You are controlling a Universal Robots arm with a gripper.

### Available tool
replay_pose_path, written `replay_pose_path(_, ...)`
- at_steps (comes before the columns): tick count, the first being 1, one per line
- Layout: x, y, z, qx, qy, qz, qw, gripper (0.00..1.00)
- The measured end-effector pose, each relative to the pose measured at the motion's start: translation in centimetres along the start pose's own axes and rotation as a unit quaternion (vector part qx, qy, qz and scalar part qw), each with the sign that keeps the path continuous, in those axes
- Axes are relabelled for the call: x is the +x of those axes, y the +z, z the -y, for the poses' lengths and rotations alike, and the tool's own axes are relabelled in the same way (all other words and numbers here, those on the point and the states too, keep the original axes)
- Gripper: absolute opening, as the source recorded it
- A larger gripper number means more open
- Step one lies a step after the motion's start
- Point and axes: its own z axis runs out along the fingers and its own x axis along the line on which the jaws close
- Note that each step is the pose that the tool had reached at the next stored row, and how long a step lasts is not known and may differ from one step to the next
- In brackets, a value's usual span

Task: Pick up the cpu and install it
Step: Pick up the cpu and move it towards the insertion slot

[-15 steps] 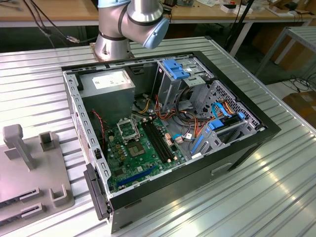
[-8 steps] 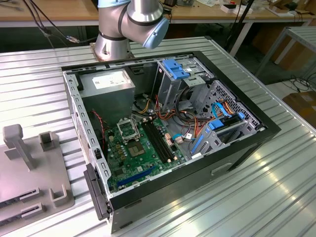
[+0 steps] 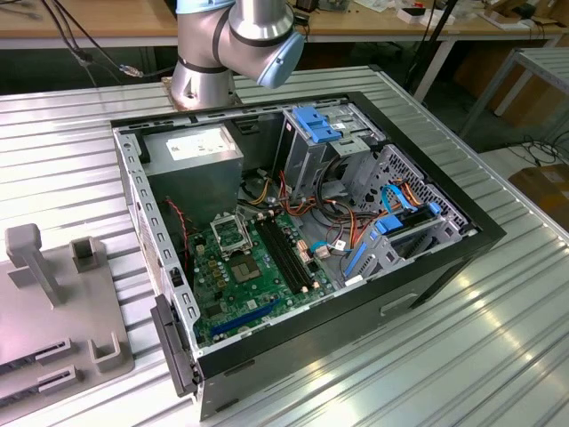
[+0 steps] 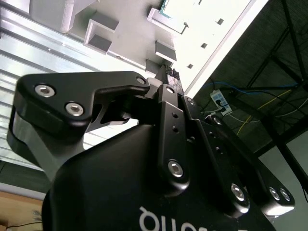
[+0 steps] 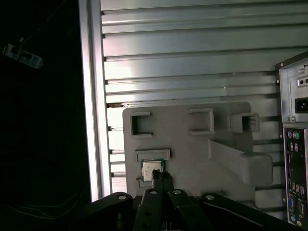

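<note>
**Fingers pinched shut, chip in its nest**

My gripper (image 5: 161, 176) is closed, with nothing between the fingers. In the first wrist view its tips overlap one edge of the cpu (image 5: 147, 169). The chip lies flat in a shallow recess of the grey fixture plate (image 5: 192, 163), I judge so it sits square for a grasp. The computer case (image 3: 311, 351) lies open on its side, turning the silver-framed socket (image 3: 233, 233) upward.
</note>
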Motion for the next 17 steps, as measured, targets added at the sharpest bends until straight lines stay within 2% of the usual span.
replay_pose_path(1, 0.0, 0.0, 0.0, 0.0, 0.0, 0.0, 1.0, 0.11)
replay_pose_path(2, 0.0, 0.0, 0.0, 0.0, 0.0, 0.0, 1.0, 0.17)
replay_pose_path(3, 0.01, 0.0, 0.0, 0.0, 0.0, 0.0, 1.0, 0.17)
replay_pose_path(4, 0.01, 0.0, 0.0, 0.0, 0.0, 0.0, 1.0, 0.24)
replay_pose_path(9, 0.01, 0.0, 0.0, 0.0, 0.0, 0.0, 1.0, 0.25)
replay_pose_path(10, 0.02, 0.0, 0.0, 0.0, 0.0, 0.0, 1.0, 0.31)
replay_pose_path(17, 0.17, 0.0, 0.01, 0.0, 0.0, 0.0, 1.0, 0.31)
